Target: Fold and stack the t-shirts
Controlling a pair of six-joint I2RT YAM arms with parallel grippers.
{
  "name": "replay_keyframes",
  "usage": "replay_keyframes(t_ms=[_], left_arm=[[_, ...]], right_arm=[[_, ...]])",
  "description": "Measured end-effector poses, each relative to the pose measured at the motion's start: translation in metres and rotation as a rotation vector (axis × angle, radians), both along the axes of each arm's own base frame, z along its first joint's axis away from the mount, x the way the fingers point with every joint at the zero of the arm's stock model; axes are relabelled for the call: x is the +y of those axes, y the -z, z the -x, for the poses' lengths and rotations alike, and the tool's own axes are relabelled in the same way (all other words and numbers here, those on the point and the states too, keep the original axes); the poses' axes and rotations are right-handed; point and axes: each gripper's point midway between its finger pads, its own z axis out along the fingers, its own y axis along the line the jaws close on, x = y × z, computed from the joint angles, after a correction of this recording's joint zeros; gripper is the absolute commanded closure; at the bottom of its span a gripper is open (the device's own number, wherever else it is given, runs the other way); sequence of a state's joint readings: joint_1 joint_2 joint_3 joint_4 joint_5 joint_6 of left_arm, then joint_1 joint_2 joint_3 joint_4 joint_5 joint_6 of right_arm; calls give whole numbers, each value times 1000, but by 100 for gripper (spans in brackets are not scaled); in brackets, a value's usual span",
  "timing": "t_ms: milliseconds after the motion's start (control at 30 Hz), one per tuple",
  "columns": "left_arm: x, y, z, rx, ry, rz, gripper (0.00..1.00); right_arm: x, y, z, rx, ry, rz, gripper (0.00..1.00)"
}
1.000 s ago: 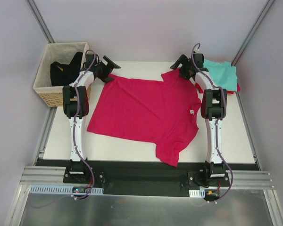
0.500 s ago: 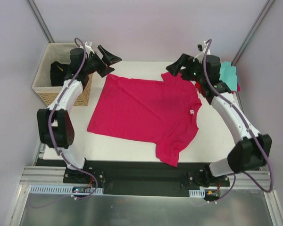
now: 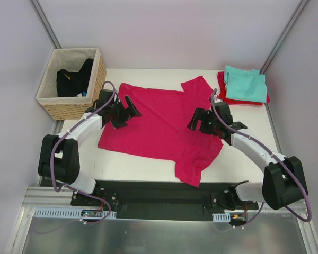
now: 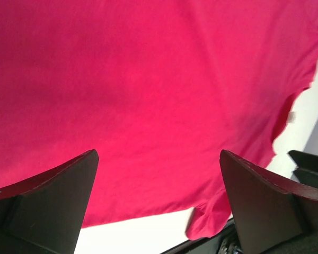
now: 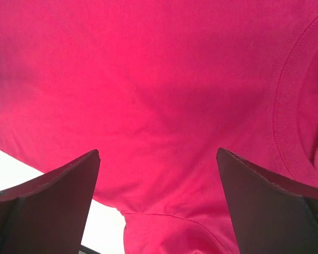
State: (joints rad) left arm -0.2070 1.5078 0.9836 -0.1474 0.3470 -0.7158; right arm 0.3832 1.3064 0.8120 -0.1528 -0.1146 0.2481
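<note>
Plainly, the magenta-pink t-shirt (image 3: pixel 164 127) is laid out flat at the middle of the table (image 3: pixel 247 172), with its hem toward the left, its collar (image 5: pixel 286 100) toward the right, and one sleeve each toward the far and near edges. It is judged to be light, soft and limp, so it will sag and crease wherever it is not supported. A pinch at the hem corners or the shoulder seams is advised rather than in mid-cloth. The left gripper (image 3: pixel 128 110) is held over the hem end, its jaws spread wide and nothing gripped. The right gripper (image 3: pixel 196 120) is held over the chest near the collar, likewise wide apart and empty. A folded teal t-shirt (image 3: pixel 245 84) is seen lying on a red t-shirt (image 3: pixel 221 89) at the far right corner, well apart. A wicker basket (image 3: pixel 69 108) holding dark clothing is set at the far left
</note>
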Motion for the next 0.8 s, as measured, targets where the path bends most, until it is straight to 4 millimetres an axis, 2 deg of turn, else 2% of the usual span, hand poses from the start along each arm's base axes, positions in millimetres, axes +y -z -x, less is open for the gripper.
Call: replay_keyframes(t_ms=[67,200,433,467,567,800], left_arm=[[3,12,9,32,-6,-31,1],[5,15,11,27,-16,-62,1],[11,17,16,13,-40,-94,1],[11,18,18,11,-40,-100,1],[13,17,20,9,-46,-108,1],[17,16,19,-3,-53,-128,1]], right_arm=[[-1,2,0,-1,3,3,4],[-1,12,-5,8,14,17,4],[0,79,-4,171,38,95,4],[4,73,-13,141,40,78,4],[10,75,-26,124,46,68,4],[10,76,-43,103,78,74,4]])
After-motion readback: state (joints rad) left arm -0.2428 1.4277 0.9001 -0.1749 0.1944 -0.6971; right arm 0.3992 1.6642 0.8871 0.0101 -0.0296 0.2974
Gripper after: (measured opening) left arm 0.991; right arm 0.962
